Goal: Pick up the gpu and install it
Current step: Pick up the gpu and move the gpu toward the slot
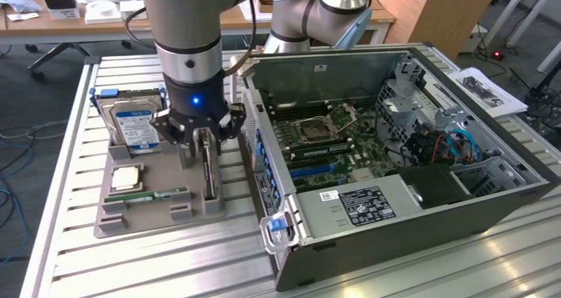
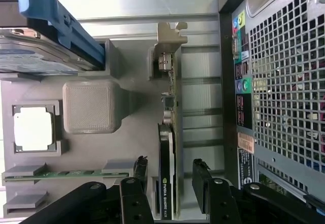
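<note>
The gpu (image 1: 209,178) stands on its thin edge in a slot of the grey holder tray (image 1: 149,222), dark with a metal bracket at one end. My gripper (image 1: 204,140) hangs straight above it, lowered over its top edge. In the wrist view the gpu (image 2: 167,148) runs between my two black fingers (image 2: 140,169), with a gap showing on each side. The gripper (image 2: 170,167) is open and straddles the card without touching it.
On the same tray stand a hard drive (image 1: 136,124) in a blue bracket, a CPU chip (image 1: 125,176) and a green memory stick (image 1: 144,196). The open computer case (image 1: 395,199) with its motherboard (image 1: 324,147) lies close beside the tray, on the slatted metal table (image 1: 131,272).
</note>
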